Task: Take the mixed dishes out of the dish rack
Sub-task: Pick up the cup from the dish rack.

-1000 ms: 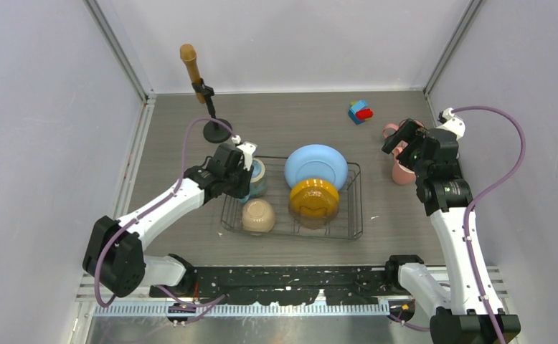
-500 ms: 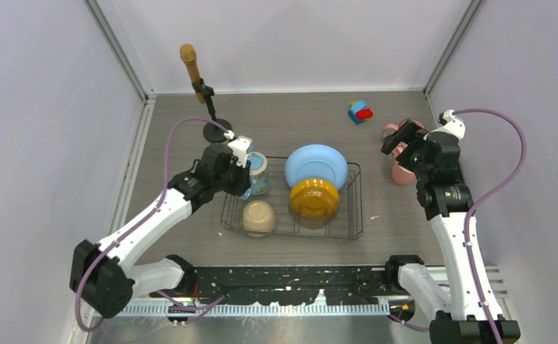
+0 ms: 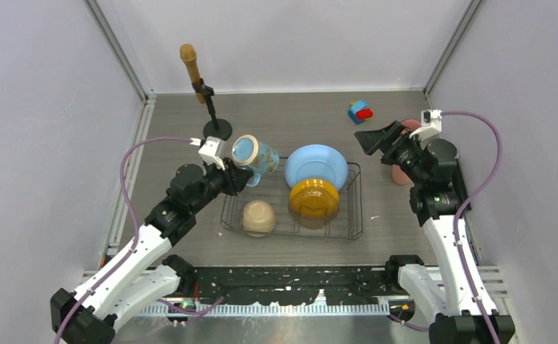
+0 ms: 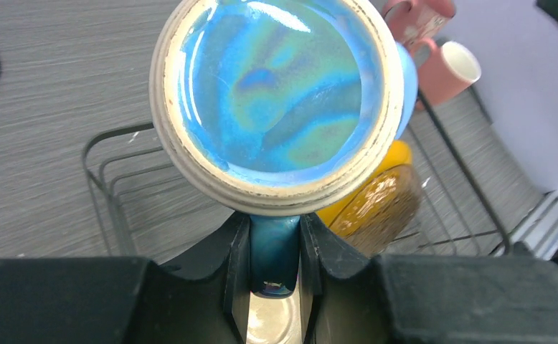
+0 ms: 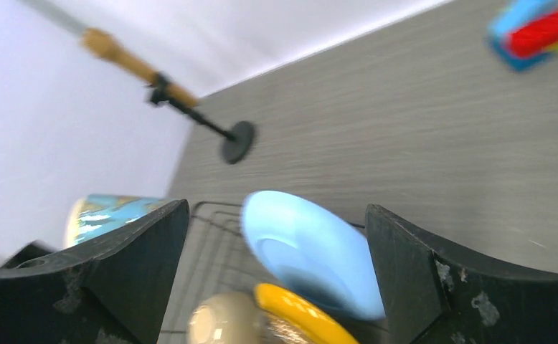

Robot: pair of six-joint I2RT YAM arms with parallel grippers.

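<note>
My left gripper [image 3: 239, 175] is shut on the handle of the blue mug [image 3: 253, 153] and holds it tilted above the far left corner of the dish rack [image 3: 353, 215]. In the left wrist view my fingers [image 4: 239, 251] clamp the handle below the mug's round bottom [image 4: 280, 86]. The light-blue plate [image 3: 315, 165] and yellow plate [image 3: 313, 198] stand in the dividers. The beige bowl [image 3: 258, 216] lies in the rack's near left. My right gripper [image 3: 371, 137] is open and empty, right of the rack. Two pink mugs [image 4: 448, 68] stand on the table behind it [image 3: 399, 175].
A black stand with a brown microphone [image 3: 206, 100] stands at the far left, close behind the lifted mug. A red-blue toy block [image 3: 361, 111] lies at the far right. Grey walls close in on three sides. The right wrist view shows the plates [image 5: 305, 247] ahead.
My left gripper has lifted the blue mug out of the rack and tipped it over. My right gripper has swung left, away from the pink mugs and toward the rack.
</note>
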